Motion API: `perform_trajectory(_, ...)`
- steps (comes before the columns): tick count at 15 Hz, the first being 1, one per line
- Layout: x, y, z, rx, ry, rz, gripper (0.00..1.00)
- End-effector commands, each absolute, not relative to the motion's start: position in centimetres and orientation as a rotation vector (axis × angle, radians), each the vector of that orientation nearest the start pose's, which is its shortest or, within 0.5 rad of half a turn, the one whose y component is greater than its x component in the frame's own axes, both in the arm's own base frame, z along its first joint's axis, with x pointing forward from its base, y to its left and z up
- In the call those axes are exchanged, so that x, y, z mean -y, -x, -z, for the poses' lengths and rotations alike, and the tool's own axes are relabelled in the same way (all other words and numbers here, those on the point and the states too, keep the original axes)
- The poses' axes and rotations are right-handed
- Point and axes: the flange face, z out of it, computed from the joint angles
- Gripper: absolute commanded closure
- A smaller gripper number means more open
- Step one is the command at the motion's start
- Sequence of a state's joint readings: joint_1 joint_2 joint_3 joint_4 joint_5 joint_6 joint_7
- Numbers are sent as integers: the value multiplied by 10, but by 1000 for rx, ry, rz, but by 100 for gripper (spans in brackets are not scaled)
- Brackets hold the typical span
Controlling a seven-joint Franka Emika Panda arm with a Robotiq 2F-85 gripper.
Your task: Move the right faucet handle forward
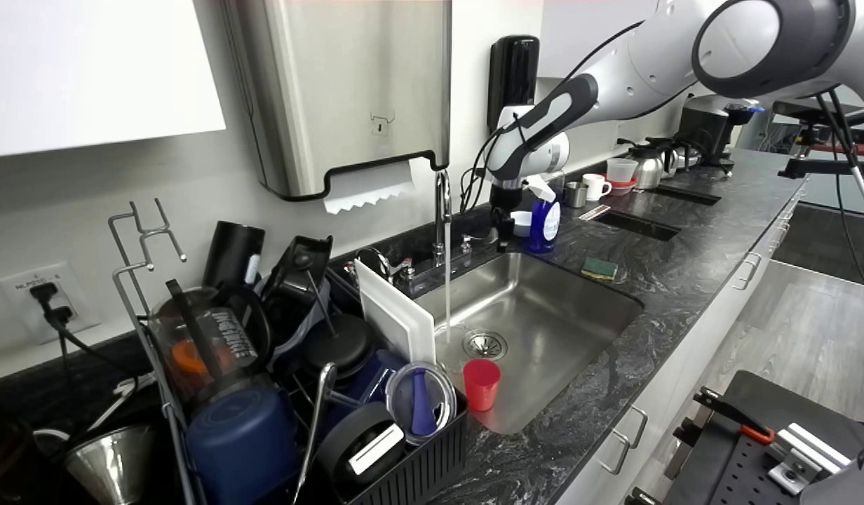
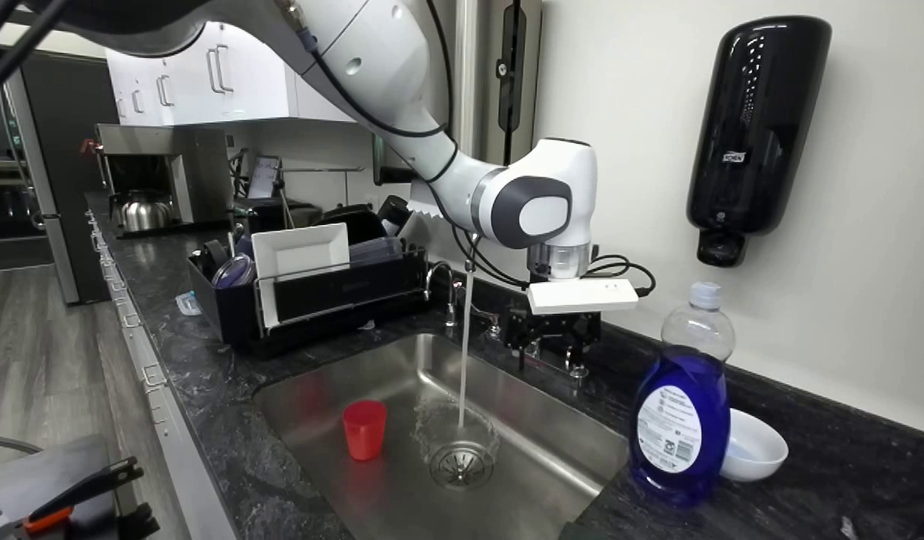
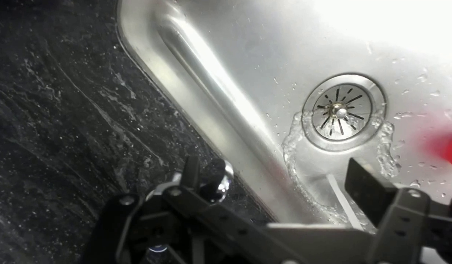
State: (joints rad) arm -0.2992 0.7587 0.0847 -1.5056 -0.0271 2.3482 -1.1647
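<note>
Water runs into the sink (red cup inside) near the parted fingers.

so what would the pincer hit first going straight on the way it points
Probably the right faucet handle, its chrome showing behind one finger of the pincer in the wrist view, though depth is unclear.

Chrome right faucet handle beside sink; pose unclear
</note>
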Motion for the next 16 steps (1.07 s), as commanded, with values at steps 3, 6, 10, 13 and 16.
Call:
perform_trajectory(3,156,-692,-229,1470,2782,123,0)
perform_trajectory(6,154,-691,-230,1475,2778,119,0)
perform_trajectory(10,152,-690,-230,1479,2775,116,0)
perform_trajectory(13,156,-692,-235,1423,2824,137,0)
perform_trajectory(16,162,-691,-247,1358,2867,162,0)
